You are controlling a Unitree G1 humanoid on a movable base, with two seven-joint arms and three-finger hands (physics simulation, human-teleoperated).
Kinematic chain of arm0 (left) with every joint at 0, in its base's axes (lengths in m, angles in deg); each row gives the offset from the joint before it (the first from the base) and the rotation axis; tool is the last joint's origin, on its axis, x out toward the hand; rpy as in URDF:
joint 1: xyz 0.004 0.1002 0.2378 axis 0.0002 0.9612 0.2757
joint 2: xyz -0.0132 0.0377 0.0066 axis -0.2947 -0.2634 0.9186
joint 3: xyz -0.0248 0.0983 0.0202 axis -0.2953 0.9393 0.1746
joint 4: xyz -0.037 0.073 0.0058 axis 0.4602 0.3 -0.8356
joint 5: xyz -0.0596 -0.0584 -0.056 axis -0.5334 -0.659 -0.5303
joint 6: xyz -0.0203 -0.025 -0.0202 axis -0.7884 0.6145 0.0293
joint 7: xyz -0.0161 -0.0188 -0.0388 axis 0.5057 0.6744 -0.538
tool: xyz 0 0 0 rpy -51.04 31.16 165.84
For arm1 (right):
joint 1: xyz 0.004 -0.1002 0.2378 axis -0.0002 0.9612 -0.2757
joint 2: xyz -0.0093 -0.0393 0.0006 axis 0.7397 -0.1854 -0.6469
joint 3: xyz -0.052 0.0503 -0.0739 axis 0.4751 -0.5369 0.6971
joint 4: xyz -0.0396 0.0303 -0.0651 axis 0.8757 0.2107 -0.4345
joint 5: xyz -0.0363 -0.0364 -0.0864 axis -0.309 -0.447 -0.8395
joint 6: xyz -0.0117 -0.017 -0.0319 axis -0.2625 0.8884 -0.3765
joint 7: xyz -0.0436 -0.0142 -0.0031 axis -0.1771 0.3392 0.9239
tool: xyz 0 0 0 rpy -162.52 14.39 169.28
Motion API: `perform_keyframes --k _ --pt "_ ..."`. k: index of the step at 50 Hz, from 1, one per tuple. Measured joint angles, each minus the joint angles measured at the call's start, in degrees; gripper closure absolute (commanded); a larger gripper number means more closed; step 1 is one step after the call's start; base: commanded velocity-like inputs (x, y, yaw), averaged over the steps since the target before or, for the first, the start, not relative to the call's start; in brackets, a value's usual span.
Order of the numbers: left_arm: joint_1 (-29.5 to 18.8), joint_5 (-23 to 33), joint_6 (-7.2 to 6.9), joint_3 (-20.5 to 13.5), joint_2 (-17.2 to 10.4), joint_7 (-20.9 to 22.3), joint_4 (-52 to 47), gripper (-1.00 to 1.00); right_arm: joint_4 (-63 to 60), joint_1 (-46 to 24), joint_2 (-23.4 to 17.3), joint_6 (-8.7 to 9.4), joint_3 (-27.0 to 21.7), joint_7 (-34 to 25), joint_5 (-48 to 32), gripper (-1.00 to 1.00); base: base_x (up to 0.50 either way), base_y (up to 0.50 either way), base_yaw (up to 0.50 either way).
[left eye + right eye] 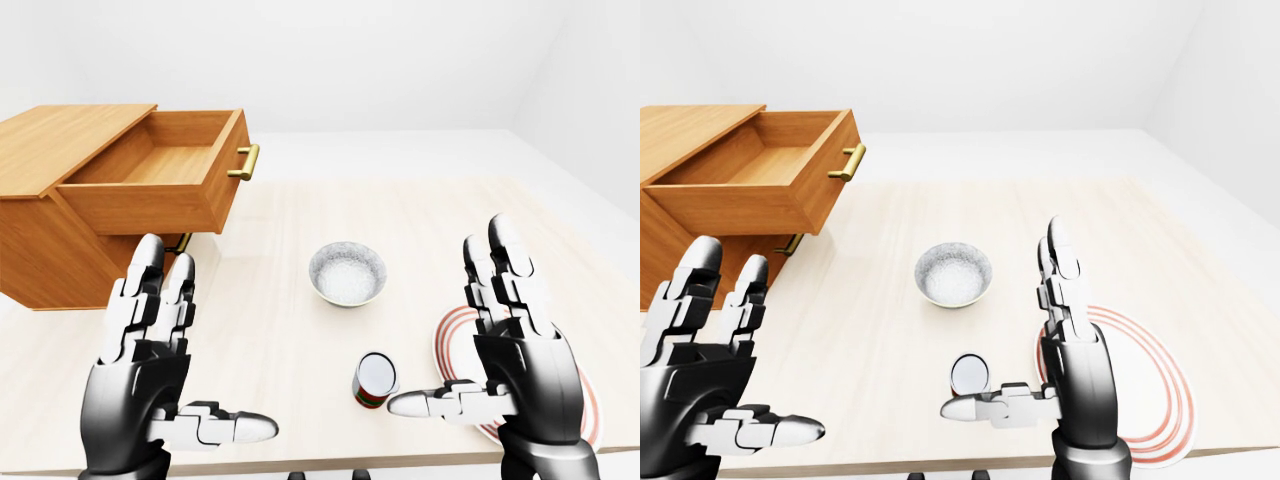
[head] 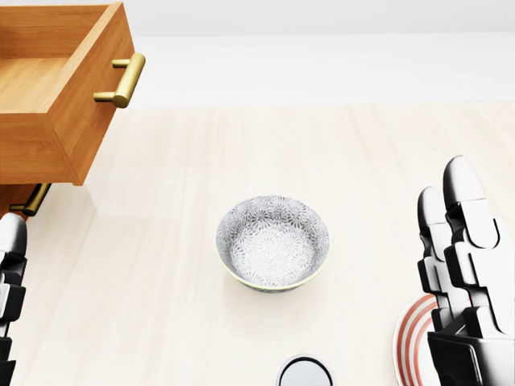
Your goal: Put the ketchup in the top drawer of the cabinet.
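Note:
A small red-and-green can (image 1: 375,380) with a white lid stands upright on the pale wooden table (image 1: 420,215), near the bottom of the left-eye view. No other red container shows. The wooden cabinet (image 1: 40,240) sits at the left, its top drawer (image 1: 160,165) pulled out and empty, with a brass handle (image 1: 245,162). My left hand (image 1: 215,340) is open, palm inward, below the drawer and left of the can. My right hand (image 1: 440,320) is open too, its thumb tip just right of the can and not touching it.
A patterned grey bowl (image 1: 347,272) rests mid-table, above the can. A white plate with red rings (image 1: 1140,380) lies under and beside my right hand. The lower drawer's handle (image 2: 32,199) shows beneath the open drawer. The table's near edge runs along the bottom.

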Motion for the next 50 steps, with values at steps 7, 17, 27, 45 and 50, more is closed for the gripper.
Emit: perform_keyframes --k 7,17,27,45,50 --pt "0.0 -0.2 0.00 -0.2 0.0 0.1 -0.2 -1.00 0.2 -0.1 0.3 0.00 -0.3 0.0 -0.2 -1.00 0.46 0.00 0.00" --pt "-0.2 -0.5 0.00 -0.6 0.2 0.2 -0.4 -1.00 0.6 -0.7 0.8 0.00 -0.7 0.6 -1.0 -1.00 0.00 0.00 0.00" --pt "-0.2 -0.8 0.00 -1.0 0.4 0.6 -0.6 -1.00 1.0 -0.9 0.7 0.00 -0.5 1.1 -3.5 -1.00 0.00 0.48 0.00" --pt "-0.2 -1.1 0.00 -1.6 0.7 0.9 -0.8 -1.00 1.0 -0.8 0.9 0.00 -0.4 1.2 -3.9 -1.00 0.00 0.50 0.00" --pt "-0.2 -1.1 0.00 -1.6 0.8 1.0 -0.9 -1.00 0.9 -0.8 0.8 0.00 -0.4 1.2 -3.9 -1.00 0.00 0.50 0.00"
